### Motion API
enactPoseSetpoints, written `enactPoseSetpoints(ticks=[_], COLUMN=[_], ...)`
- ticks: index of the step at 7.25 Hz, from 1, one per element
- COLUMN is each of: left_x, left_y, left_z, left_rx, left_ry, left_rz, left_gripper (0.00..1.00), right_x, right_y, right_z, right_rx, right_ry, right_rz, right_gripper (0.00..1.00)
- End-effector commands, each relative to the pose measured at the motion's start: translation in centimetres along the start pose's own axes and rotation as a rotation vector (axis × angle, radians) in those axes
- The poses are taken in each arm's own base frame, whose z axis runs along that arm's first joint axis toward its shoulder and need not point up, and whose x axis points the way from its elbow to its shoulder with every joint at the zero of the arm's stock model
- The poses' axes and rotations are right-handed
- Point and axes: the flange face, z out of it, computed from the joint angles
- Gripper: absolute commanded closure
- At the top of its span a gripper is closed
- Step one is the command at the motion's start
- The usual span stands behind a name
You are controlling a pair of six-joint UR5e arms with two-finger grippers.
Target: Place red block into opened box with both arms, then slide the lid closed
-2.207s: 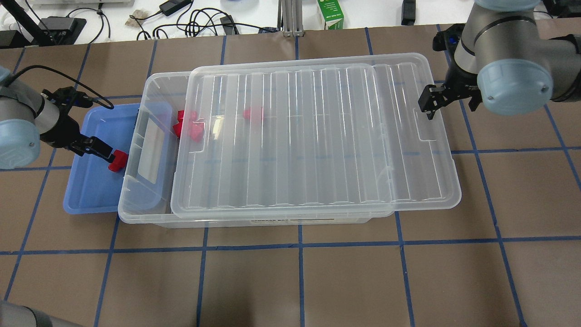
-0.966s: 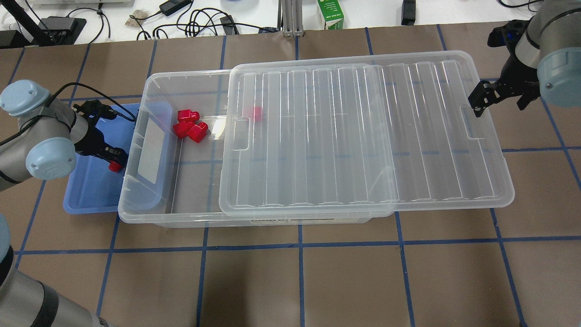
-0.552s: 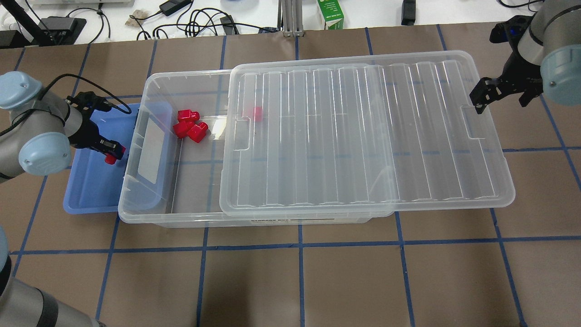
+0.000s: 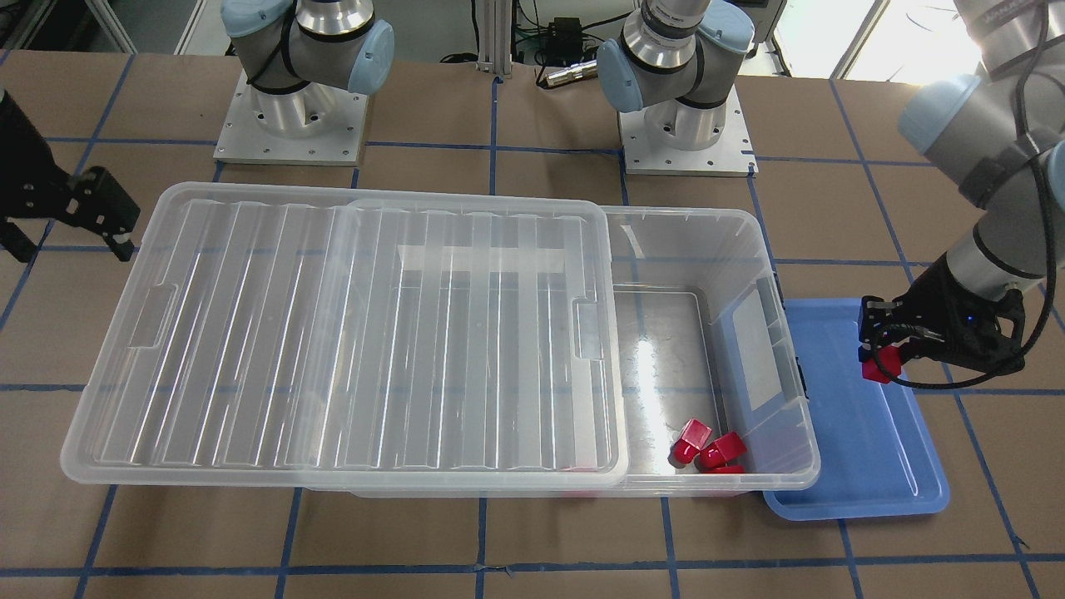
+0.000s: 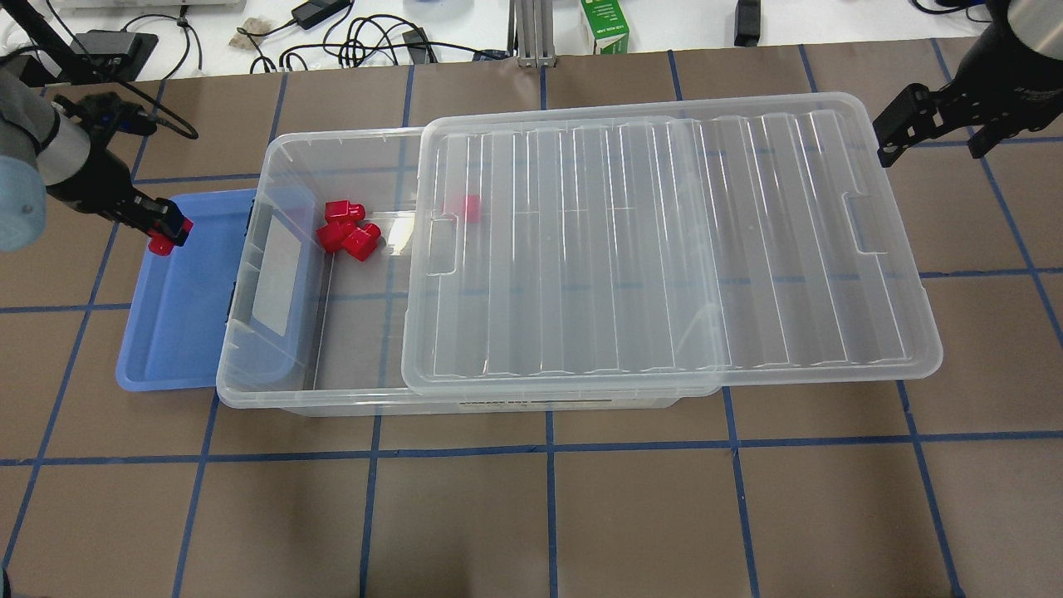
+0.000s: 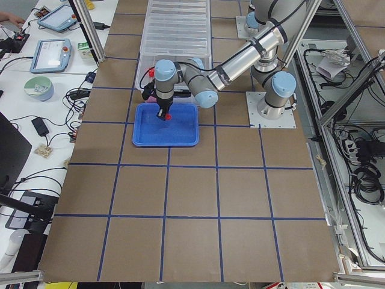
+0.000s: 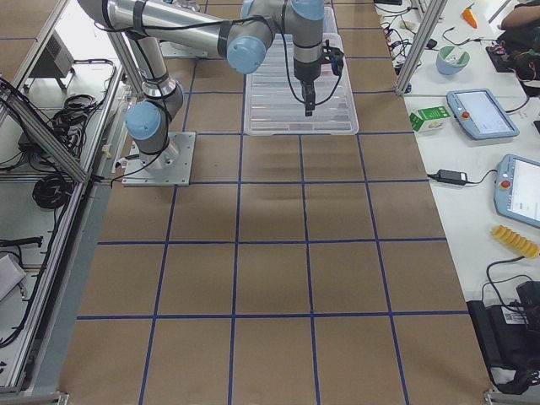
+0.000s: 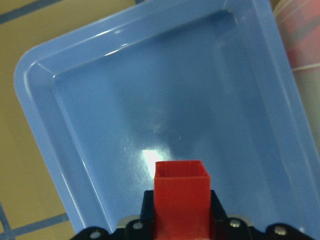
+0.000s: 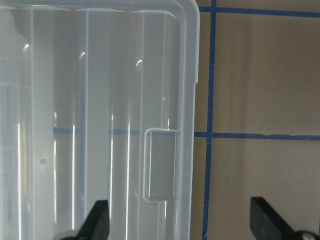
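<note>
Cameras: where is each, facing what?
Front: across table, facing robot; bases, left gripper, right gripper.
Overhead: behind robot, looking down; both grippers.
Left side: table end; left arm above tray.
Right side: other end; right arm by lid.
Left wrist: down at tray; block gripped.
Right wrist: down at lid edge; fingertips.
Front, overhead share: box, lid.

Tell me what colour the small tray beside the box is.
Blue, opaque; the tray shows best in the overhead exterior view.
</note>
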Motion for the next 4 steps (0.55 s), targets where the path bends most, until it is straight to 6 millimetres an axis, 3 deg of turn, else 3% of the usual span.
enactPoseSetpoints(ticks=[1, 2, 3, 4], left_x=[10.9, 16.1, 19.0, 19.6], left_y=[-2.6, -2.9, -2.3, -1.2], left_z=[-4.7, -2.9, -0.9, 1.8], left_rx=[0.002, -0.028, -0.063, -0.116], left_ry=[-0.003, 0.013, 0.025, 0.040], left_rz=[-0.099, -0.182, -0.212, -0.223], left_gripper=[1.00, 1.00, 1.00, 1.00], right_x=[-4.3, -7.7, -10.1, -11.8], right_y=[1.2, 1.1, 1.3, 0.9], right_z=[-2.3, -2.5, -2.8, -2.7], right_rx=[0.024, 0.027, 0.033, 0.028], right_ry=[-0.040, -0.040, -0.047, -0.042], right_rz=[0.031, 0.067, 0.094, 0.081], right_gripper=[0.00, 0.00, 0.00, 0.00])
